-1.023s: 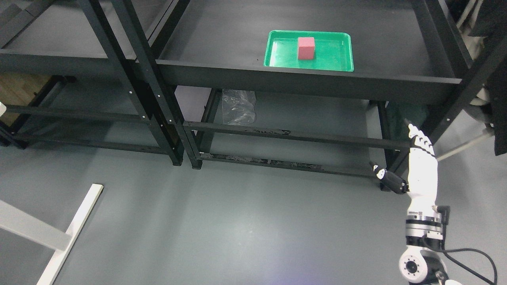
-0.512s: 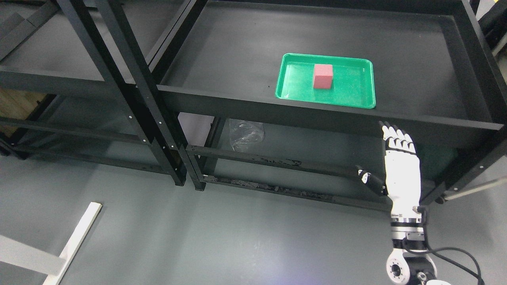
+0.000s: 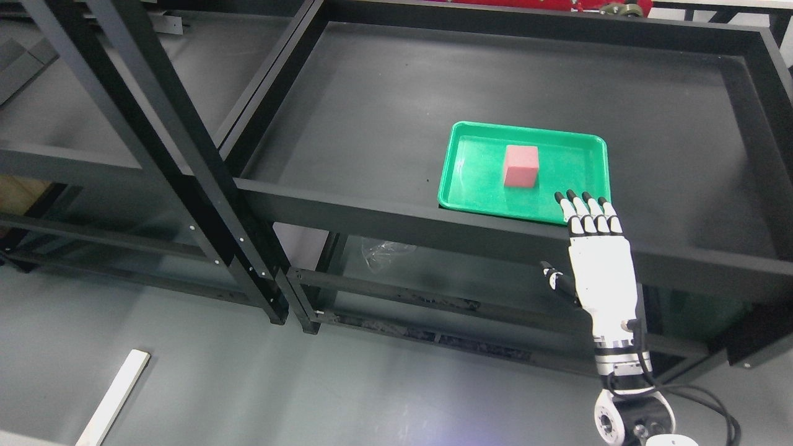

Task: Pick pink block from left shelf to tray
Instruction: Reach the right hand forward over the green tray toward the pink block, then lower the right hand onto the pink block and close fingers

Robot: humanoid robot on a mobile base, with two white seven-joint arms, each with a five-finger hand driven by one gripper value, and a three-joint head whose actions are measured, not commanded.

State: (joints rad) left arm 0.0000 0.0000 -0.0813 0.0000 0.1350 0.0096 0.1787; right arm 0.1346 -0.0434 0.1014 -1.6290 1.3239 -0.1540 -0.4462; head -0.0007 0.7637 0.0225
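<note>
Two black metal shelf units fill the head view, side by side. Left shelf (image 3: 93, 124): its visible deck shows some grey pieces on it. Right shelf (image 3: 384, 111): wide dark deck with a raised lip all round.

On the right shelf's deck, near the front lip, sits a green tray (image 3: 588, 155), shallow, rounded corners. Pink block (image 3: 520, 166) rests inside the tray, roughly centred, upright on one face, apart from the tray walls. So the block reads as already in the tray, not on the left shelf as the task words it.

Right robot hand (image 3: 588, 209) rises from the lower right, white with dark fingertips. Fingers are straight and close together, thumb stuck out to the side; it holds nothing. Fingertips overlap the tray's front right rim in this view, near the block but apart from it. Whether they touch the rim cannot be told. Left arm is not seen.

Lower down: a crumpled clear plastic bag (image 3: 387, 251) on the shelf below, a white strip (image 3: 114, 396) on the grey floor.

Handling judgement: the block looks like a small rigid cube, probably light, flat matte faces, not fragile. Best hold is likely thumb against one side face and fingers on the opposite face, from above.
</note>
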